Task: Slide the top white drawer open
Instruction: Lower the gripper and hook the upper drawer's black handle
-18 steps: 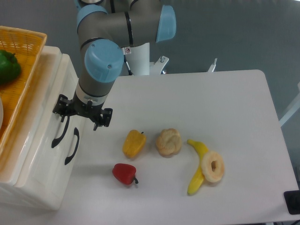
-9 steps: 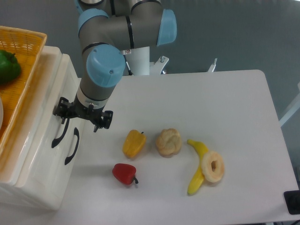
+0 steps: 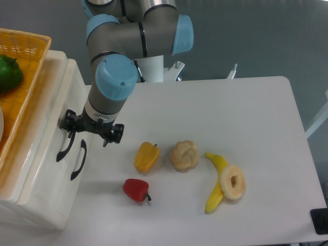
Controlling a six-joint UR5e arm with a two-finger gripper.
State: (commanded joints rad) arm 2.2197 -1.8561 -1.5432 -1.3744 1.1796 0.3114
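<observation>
My jaws [image 3: 86,132] hang at the face of the cream-white cabinet [image 3: 38,169] on the left of the worktop [image 3: 215,113], right at the upper end of the curved black handle [image 3: 65,145] of the top white drawer [image 3: 51,128]. That drawer is the upper of 2, and it sits shut, flush with the cabinet front; the lower drawer's handle [image 3: 79,160] lies just beside and below. From this high view I can see my fingertips, and the jaws are wide apart, not yet closed on the handle. I judge the drawer to be a stiff, deep box, glossy and slippery on its face, so the face gives me nothing to grip: the handle is the only sound place to take hold. It looks rigid and thin enough to fit between my fingers, and its bowed middle stands off the front, leaving room to hook behind it. The drawer probably carries some weight and may stick at first, so I expect to need a steady pull straight outward along its slide, not a jerk. An orange basket [image 3: 20,77] with a green pepper [image 3: 9,73] rests on top of the cabinet and could shift if I tug too hard.
</observation>
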